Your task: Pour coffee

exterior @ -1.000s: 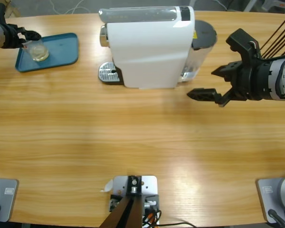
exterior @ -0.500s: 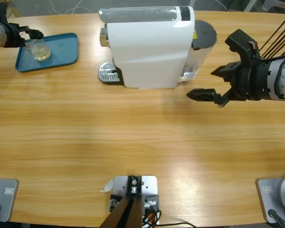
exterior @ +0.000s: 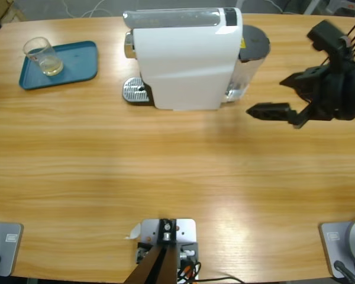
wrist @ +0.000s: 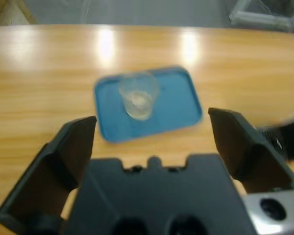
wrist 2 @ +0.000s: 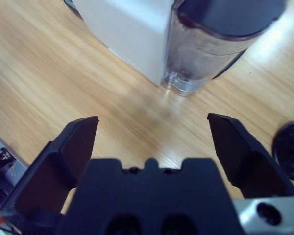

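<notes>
A small clear glass [exterior: 41, 55] stands upright on the blue tray [exterior: 77, 62] at the table's far left, with a shallow layer of pale yellowish coffee [exterior: 50, 69] in its bottom. In the left wrist view the glass [wrist: 138, 95] sits on the tray [wrist: 176, 107], well ahead of my left gripper [wrist: 152, 132]. That gripper is open, holds nothing and stands apart from the glass. My right gripper [exterior: 265, 96] hangs open and holds nothing, just right of the white coffee machine [exterior: 186, 59]. The right wrist view has this gripper [wrist 2: 152, 132] facing the machine's water tank [wrist 2: 210, 44].
The coffee machine stands at the back middle of the table. Its metal drip grate [exterior: 135, 90] is on its left side and its dark-lidded water tank [exterior: 251, 50] on its right. A round black object [wrist 2: 290, 151] lies at the right edge of the right wrist view.
My left gripper has let go of the glass and drawn back to the left, leaving the high view. The right gripper has shifted a little to the right.
</notes>
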You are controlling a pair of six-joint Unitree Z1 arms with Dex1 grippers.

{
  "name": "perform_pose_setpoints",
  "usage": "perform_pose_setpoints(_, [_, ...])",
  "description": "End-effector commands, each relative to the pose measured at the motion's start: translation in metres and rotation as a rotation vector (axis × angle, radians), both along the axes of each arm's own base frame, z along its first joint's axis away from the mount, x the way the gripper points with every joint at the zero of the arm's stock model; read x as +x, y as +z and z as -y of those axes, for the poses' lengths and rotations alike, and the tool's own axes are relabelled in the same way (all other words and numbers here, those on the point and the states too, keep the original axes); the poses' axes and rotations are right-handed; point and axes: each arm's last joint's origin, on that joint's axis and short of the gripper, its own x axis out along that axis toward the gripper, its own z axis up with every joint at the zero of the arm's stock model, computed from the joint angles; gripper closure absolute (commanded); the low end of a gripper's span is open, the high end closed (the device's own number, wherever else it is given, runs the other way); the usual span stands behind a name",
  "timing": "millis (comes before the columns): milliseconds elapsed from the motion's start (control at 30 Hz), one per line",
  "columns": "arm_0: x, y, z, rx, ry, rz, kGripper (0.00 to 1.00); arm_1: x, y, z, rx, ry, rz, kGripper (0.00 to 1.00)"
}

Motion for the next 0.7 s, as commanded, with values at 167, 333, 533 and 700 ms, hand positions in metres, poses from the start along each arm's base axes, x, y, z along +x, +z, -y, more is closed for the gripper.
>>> perform_pose_setpoints(167, [-0.149,-0.003,-0.002,-0.054,-0.405,-0.1,0.0,-0.039,0.003,0.038,-0.043,-0.041,0.053,0.0])
perform_pose_setpoints(333, [-0.16,-0.007,-0.006,-0.064,-0.424,-0.077,0.0,-0.043,0.002,0.048,-0.11,-0.066,0.095,0.0])
perform_pose_setpoints(533, [-0.16,-0.017,-0.004,-0.075,-0.482,0.003,0.004,-0.045,0.002,0.051,-0.127,-0.087,0.121,0.0])
perform_pose_setpoints(700, [-0.149,-0.018,0.003,-0.076,-0.514,-0.023,0.004,-0.049,0.004,0.055,-0.109,-0.091,0.139,0.0])
